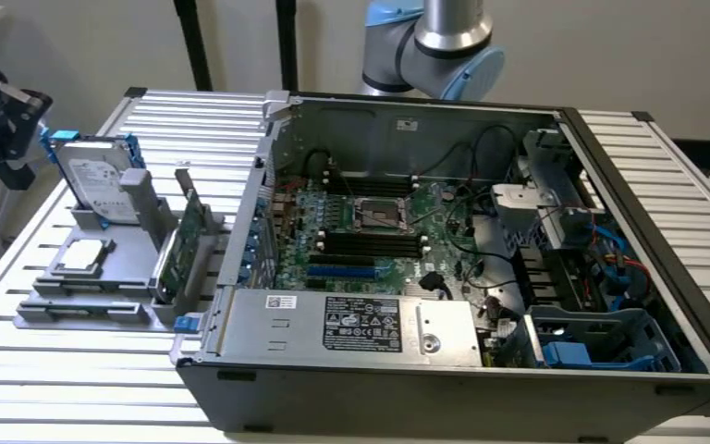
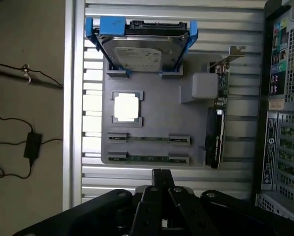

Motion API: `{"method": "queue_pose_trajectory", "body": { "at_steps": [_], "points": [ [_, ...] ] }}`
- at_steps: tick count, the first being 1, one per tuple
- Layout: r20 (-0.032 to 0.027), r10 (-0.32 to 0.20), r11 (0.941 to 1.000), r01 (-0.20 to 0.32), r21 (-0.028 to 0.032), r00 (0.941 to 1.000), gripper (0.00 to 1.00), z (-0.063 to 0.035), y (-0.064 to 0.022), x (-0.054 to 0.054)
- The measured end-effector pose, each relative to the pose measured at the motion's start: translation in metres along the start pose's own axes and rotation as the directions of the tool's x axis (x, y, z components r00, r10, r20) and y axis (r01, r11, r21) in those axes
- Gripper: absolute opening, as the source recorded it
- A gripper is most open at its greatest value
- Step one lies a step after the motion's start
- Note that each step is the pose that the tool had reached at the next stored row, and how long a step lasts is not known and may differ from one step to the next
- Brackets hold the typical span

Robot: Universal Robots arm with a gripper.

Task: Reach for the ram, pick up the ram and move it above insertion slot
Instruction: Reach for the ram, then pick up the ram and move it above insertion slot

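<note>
A: Where do we find the ram?

B: On the grey tray [image 2: 156, 118]. It stands on the table [image 2: 117, 179], at the exterior view's left of the open case [image 1: 454, 370]. We count two sticks, each a thin green line held between two end clips, parallel and just apart. The near ram [image 2: 147, 158] runs along the tray edge closest to the gripper. The far ram [image 2: 147, 139] sits between it and the CPU [image 2: 126, 107].

A: And the gripper?

B: The gripper [image 2: 161, 172] hangs over the table's slats just off that tray edge and touches neither stick. Its dark fingers [image 2: 156, 181] look pressed tip to tip with nothing between them, though the seam is hard for us to read against the black metal.

A: What else do we see on the tray?

B: The drive [image 2: 142, 51] with blue rails is propped at the end away from the gripper. The card [image 2: 216, 123] stands on edge along the side toward the case.

A: And inside the case?

B: In the exterior view we see black slots [image 1: 373, 243] on the board, just beside the socket. The arm [image 1: 435, 42] rises behind the case's back wall.
</note>
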State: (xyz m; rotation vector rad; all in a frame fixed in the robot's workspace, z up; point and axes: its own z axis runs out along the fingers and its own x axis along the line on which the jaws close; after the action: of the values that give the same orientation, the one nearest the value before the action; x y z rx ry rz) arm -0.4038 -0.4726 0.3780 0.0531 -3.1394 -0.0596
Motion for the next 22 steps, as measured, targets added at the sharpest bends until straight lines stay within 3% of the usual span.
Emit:
{"method": "queue_pose_trajectory", "body": {
  "at_steps": [5,11,17,22],
  "points": [
    [-0.0033,-0.090,0.9960,0.090,-0.0001,0.9959,0.11,0.0001,-0.0001,0.0000],
    [-0.0076,-0.198,0.9802,0.198,-0.0007,0.9801,0.11,0.0000,-0.0001,0.0000],
    [-0.0116,-0.304,0.9527,0.304,-0.0016,0.9526,0.11,0.0001,-0.0001,0.0000],
    [-0.0148,-0.388,0.9215,0.388,-0.0028,0.9214,0.11,0.0001,-0.0001,0.0000]
  ]
}}
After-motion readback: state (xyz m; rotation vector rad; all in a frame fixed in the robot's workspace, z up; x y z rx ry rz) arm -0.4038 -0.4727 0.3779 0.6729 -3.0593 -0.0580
